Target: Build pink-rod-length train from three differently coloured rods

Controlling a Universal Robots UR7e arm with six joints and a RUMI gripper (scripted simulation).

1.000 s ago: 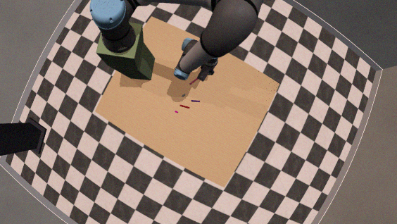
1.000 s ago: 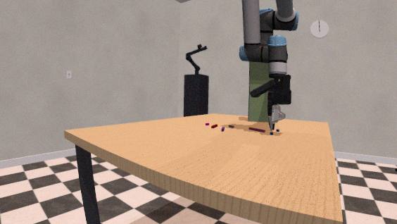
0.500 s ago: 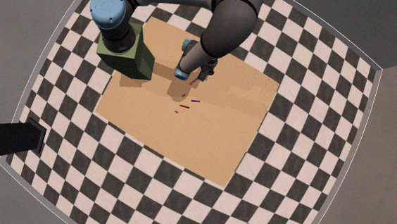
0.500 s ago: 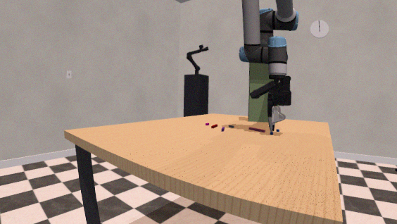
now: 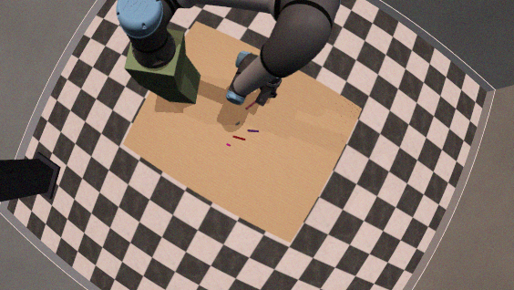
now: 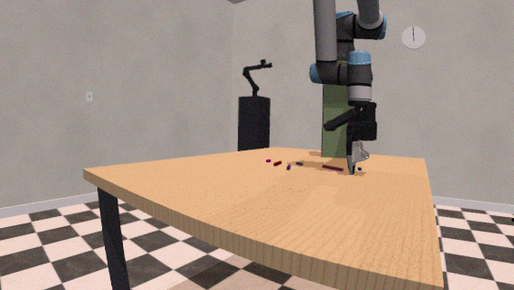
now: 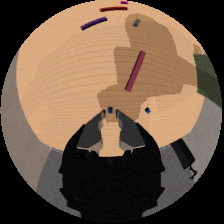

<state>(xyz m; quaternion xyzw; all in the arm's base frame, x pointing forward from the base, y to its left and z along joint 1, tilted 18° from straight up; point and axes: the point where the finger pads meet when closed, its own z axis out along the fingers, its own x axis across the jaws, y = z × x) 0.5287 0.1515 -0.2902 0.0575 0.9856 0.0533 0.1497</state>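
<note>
Seven rods, left to right in the exterior view: all on the worktop, none yet joined in a train
Magenta rod: far left; my likely second piece
Red rod: near the magenta; I would leave it out
Purple rod: apart from the red; with magenta and one blue it should match pink
Grey rod: in shadow, short; another to leave out
Pink rod: lying flat beyond my tips; the measure, so I must not nudge it
Near blue rod: at my fingertips, small and easily skewed; I should centre on it, square to its sides, and close softly if lifting; if leaving it, part evenly and rise straight
Jaws: a narrow gap, no grip on the blue that I can make out; slivers of worktop show either side of it
Spare blue rod: just right of me; wide opening here could brush it
My arm: reaching over from the pedestal; wrist above the worktop, jaws pointing down, tips close to the wood
</note>
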